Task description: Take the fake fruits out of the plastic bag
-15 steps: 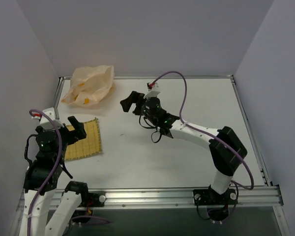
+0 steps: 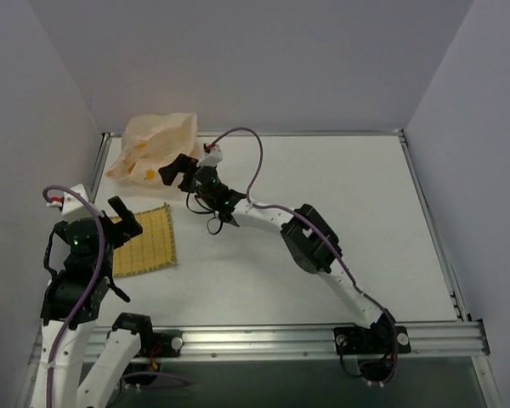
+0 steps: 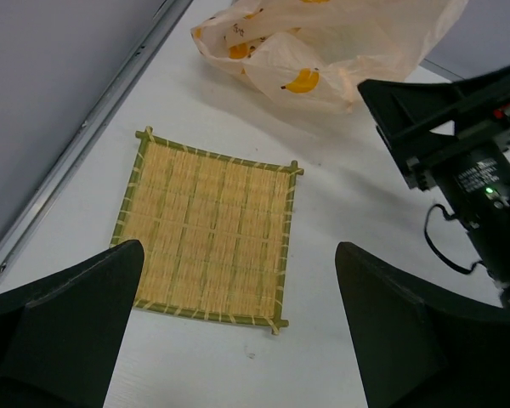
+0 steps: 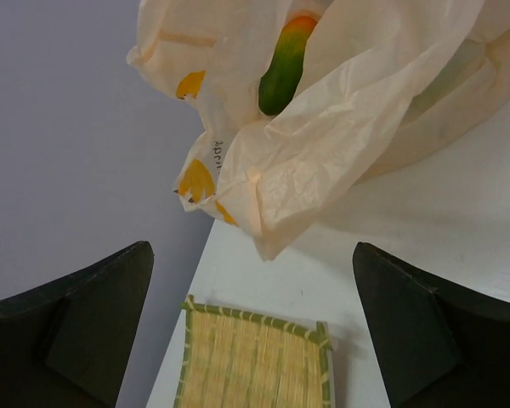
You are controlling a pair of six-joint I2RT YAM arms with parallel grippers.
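Reaching the right gripper (image 4: 251, 252), jaws wide and empty, toward the plastic bag (image 4: 348, 102)
Past the far edge of the woven mat (image 3: 208, 229) the bag is lying limp, thin, likely slippery, so pinching the light, glossy fake fruit (image 4: 282, 64) showing at its mouth is looking wiser than grabbing film; left gripper (image 3: 238, 255) is hanging open, empty, over the mat; small dark print is proving unreadable

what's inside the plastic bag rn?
Right wrist view: one green fake fruit with an orange tip shows between the plastic bag's folds. Anything else inside is hidden by the film.
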